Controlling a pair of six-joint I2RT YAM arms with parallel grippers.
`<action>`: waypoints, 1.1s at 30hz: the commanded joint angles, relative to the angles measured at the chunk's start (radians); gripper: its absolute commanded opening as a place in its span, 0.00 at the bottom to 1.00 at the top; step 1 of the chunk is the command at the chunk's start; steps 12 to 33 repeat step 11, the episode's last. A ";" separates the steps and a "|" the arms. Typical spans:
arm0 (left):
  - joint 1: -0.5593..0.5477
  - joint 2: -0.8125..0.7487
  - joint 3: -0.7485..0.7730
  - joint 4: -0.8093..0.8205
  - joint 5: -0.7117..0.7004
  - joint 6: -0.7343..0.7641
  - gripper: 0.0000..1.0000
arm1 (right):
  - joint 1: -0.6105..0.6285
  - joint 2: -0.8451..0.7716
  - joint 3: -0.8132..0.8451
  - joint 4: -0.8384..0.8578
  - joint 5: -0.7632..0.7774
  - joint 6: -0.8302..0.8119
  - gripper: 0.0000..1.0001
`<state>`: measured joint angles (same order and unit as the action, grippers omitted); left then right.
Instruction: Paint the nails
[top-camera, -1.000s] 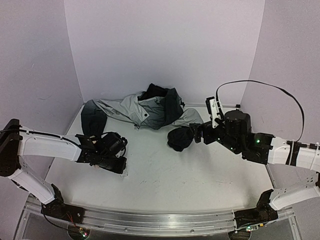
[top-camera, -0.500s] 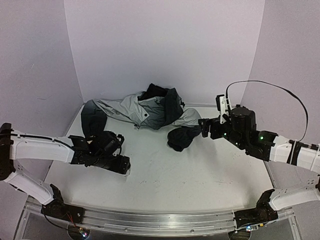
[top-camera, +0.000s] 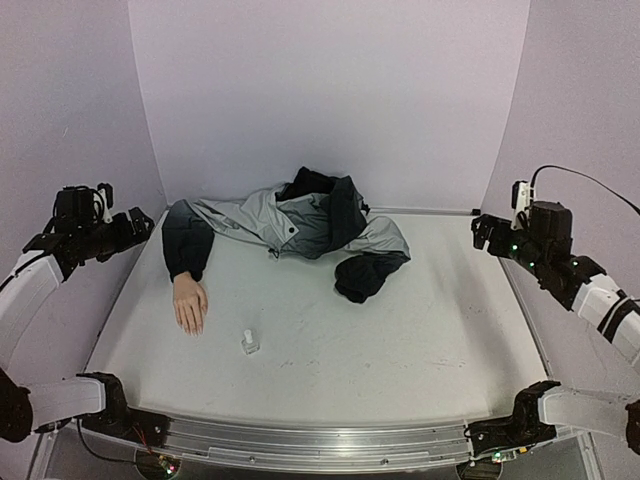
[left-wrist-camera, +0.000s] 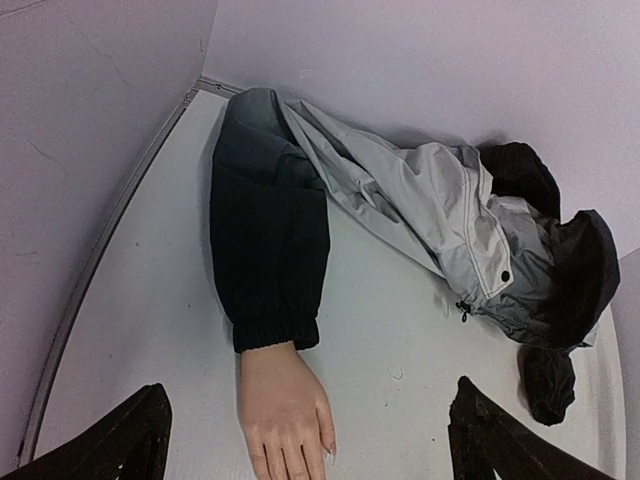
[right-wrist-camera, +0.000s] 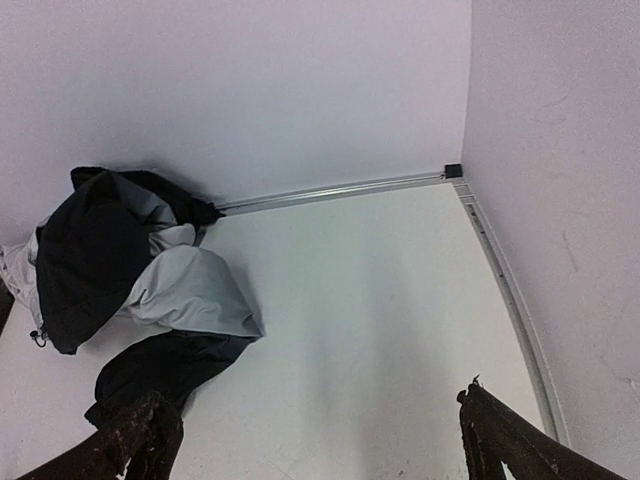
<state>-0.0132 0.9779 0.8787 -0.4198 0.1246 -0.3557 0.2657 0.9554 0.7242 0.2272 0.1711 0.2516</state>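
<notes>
— Both arms have swung back to the side walls since a second ago, and we can now see what the left one was covering: the mannequin hand (top-camera: 189, 305) and a small clear bottle (top-camera: 249, 343).
— Our left gripper (top-camera: 125, 225) gapes wide with nothing in it. The right gripper (top-camera: 482, 230) is the same, spread and empty.
— So the nails (top-camera: 191, 327) lie at the near-left of the table (top-camera: 420, 330), fingertips toward us, bottle near them.
— That's our worry. The bottle is small and glassy, and a skewed pinch could tip it or skid it into the fingers.
— And the hand looks loose, its wrist tucked into the jacket (top-camera: 290, 225) sleeve (top-camera: 183, 250). Press on it and we reckon it slides.
— Any spill could reach that cuff. Otherwise nothing blocks us, and the dark bundle (top-camera: 365, 275) lies well apart.
</notes>
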 joint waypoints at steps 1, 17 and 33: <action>0.036 -0.057 0.053 -0.014 0.098 0.058 0.98 | -0.027 -0.063 0.017 -0.020 -0.023 -0.016 0.98; 0.036 -0.125 0.037 -0.011 0.119 0.085 0.99 | -0.025 -0.096 0.024 0.038 -0.046 -0.024 0.98; 0.036 -0.125 0.037 -0.011 0.119 0.085 0.99 | -0.025 -0.096 0.024 0.038 -0.046 -0.024 0.98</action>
